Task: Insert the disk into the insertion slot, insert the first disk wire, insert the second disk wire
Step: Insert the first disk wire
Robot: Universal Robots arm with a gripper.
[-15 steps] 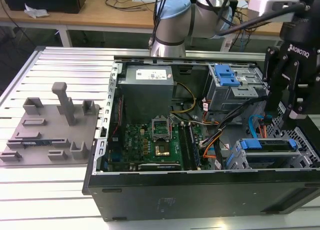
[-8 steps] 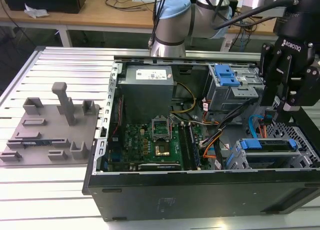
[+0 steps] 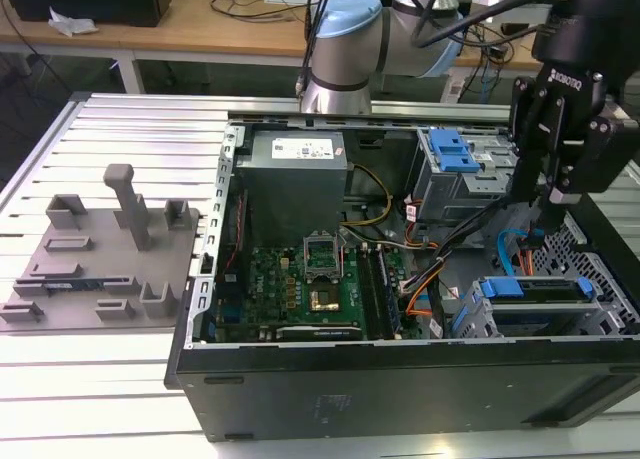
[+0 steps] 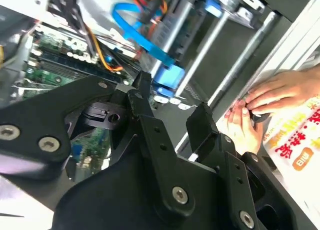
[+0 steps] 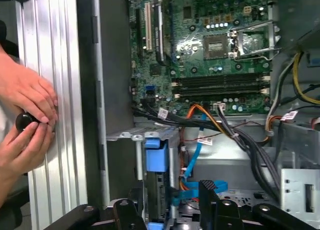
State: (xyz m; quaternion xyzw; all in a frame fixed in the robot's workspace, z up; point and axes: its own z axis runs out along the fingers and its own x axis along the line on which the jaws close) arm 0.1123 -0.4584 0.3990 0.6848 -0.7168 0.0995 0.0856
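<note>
the disk [image 3: 535, 291] is down low in the open computer case [image 3: 400, 389], its blue carrier showing. it lies in the insertion slot [image 3: 605, 311], the grey perforated bay right beneath the gripper [image 3: 545, 194]. the gripper hangs above it, clear of it, fingers spread apart with nothing between them; that bare gap shows in both wrist views. a blue cable [image 3: 505, 251] loops up just beside the disk, close under the gripper, and whether its end is plugged in i cannot tell. orange wires [image 3: 425, 291] run from below the gripper toward the green motherboard [image 3: 300, 279]. near the gripper, on the exterior view's left of it, stands the taller drive cage [image 3: 455, 164] with its blue latch, and further from the gripper is the grey power supply [image 3: 297, 174]. outside the case wall, in the first wrist view, a person's hands [image 5: 25, 120] rest on the ribbed metal counter [image 3: 120, 379], closed around a small black round thing [image 5: 23, 121], well apart from the gripper. far from the gripper, a grey fixture plate [image 3: 100, 249] lies on the counter.
</note>
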